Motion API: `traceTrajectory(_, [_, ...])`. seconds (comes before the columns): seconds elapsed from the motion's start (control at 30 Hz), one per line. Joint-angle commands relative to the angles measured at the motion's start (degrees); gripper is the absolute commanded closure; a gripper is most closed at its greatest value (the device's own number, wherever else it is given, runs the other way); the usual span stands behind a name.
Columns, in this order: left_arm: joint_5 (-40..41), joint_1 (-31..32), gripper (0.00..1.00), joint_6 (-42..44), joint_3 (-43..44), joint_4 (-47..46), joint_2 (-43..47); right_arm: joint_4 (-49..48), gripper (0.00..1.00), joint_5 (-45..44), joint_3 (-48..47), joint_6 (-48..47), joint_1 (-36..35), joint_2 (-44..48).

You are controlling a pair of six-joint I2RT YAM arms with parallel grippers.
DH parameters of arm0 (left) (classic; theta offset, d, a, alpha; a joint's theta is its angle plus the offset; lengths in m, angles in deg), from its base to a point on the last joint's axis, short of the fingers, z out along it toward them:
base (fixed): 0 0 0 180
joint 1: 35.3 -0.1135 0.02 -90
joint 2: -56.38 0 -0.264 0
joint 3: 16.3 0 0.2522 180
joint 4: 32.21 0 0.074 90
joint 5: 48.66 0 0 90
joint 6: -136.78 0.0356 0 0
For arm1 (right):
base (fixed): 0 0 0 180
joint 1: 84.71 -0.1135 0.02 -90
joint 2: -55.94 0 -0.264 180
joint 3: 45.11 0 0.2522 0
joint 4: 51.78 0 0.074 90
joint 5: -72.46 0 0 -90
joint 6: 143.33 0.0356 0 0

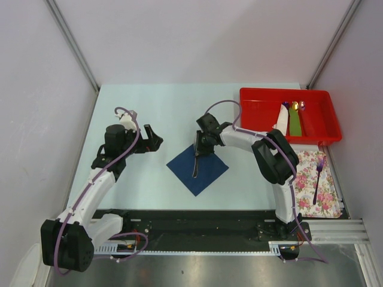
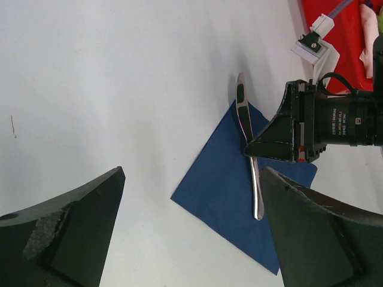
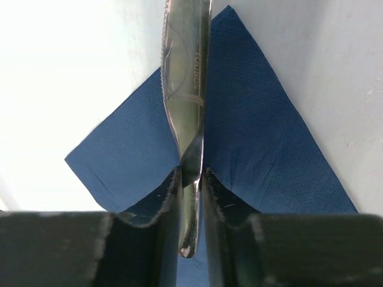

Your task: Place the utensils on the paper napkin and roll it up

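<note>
A slim silver-grey metal knife point(image 1: 195, 162) lies across a dark navy-blue paper napkin point(image 1: 206, 174) on the pale table point(image 1: 149, 107), the right gripper point(image 1: 199, 149) with its jaws close on either side of it — gripping or just clear, I cannot tell — while the left gripper point(image 1: 157, 142) hovers beside the napkin, jaws wide and empty.

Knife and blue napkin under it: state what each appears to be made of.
Knife: polished metal, probably stainless steel; it mirrors light, and has stamped lettering and a serrated edge. Napkin: thin matte navy paper, judging by its fine dotted embossing and flat lie.

Right pincer point(image 1: 200, 150) on knife point(image 1: 195, 165), navy napkin point(image 1: 208, 172)
</note>
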Motion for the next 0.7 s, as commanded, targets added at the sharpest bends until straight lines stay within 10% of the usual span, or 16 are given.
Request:
traceTrajectory(0.0, [-1.45, -0.67, 0.0, -0.46, -0.07, -1.66, -0.01, 1.32, 0.72, -2.28, -0.93, 0.55, 1.03, 0.81])
traceTrajectory(0.67, [-4.09, -0.67, 0.0, 4.72, 4.15, -2.37, -0.09, -2.55, 0.34, 11.52, -2.78, -17.01, 6.03, 21.1])
